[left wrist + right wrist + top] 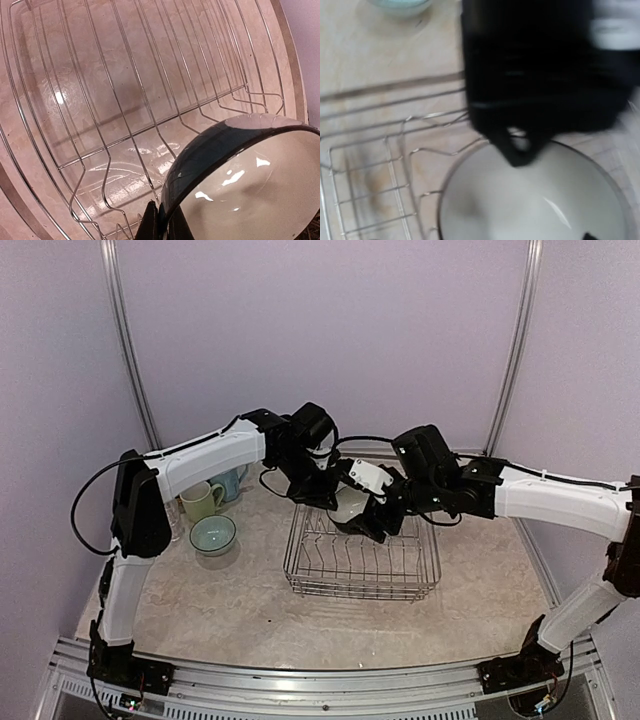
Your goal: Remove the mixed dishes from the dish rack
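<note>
Item 1. dish rack point(362, 565): a silver wire basket with upright dividers. We log it on the table point(250, 615), about midway between the left and right edges and somewhat nearer the far edge than the near one.

Item 2. aqua bowl point(213, 534): upright on the table, left of the rack and apart from it.

Item 3. clear glass point(176, 518): just left of the aqua bowl and partly hidden by the left arm. We are not certain of this identification.

Item 4. pale green mug point(203, 499): upright, just beyond the aqua bowl.

Item 5. light blue mug point(232, 483): behind the green mug, toward the far left corner.

Item 6. white bowl point(245, 190): dark outside and glossy white inside. It hangs tilted in the air over the rack's middle.

Item 7. left gripper point(161, 222): clamped on the white bowl's rim, one finger on each side of the wall.

Item 8. right gripper point(378, 522): close against the same bowl from the right. Its wrist view is blurred, but its jaws stand open.
</note>
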Tool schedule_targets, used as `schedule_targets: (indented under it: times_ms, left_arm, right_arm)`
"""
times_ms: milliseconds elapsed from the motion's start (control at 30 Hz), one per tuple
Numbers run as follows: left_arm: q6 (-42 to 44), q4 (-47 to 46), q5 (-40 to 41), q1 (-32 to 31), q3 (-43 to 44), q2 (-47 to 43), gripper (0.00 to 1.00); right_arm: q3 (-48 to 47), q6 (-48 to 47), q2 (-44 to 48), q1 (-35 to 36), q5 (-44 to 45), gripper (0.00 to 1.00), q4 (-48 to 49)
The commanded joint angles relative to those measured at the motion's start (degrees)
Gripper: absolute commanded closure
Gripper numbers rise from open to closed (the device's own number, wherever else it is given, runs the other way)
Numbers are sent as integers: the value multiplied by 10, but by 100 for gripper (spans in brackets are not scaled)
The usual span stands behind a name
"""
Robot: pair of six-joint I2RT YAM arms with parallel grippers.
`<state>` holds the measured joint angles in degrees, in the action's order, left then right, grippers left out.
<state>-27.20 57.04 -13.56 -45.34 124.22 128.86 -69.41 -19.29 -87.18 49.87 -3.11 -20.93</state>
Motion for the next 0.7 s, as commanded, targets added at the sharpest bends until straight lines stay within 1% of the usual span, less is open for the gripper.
schedule_targets:
  times_ms: [0,100,233,400,500,667]
  left_arm:
    - [-20,-22,4,16,-3,-34,100]
    - [-32,-48,-7,32,-32,-63,100]
    - [-42,-63,-11,52,-66,-109,100]
    - [-42,-62,23,77,-126,-168,100]
    - [-46,-59,46,101,-178,-214,100]
    - [-55,-44,107,139,-269,-286,100]
  right_arm:
    - [34,47,71,2,56,11,40]
    - [51,70,102,-5,89,8,53]
    - [79,110,133,-34,129,6,73]
    - [119,181,180,-92,146,4,107]
    - [140,237,203,-140,146,0,124]
    - [158,297,202,-223,141,0,113]
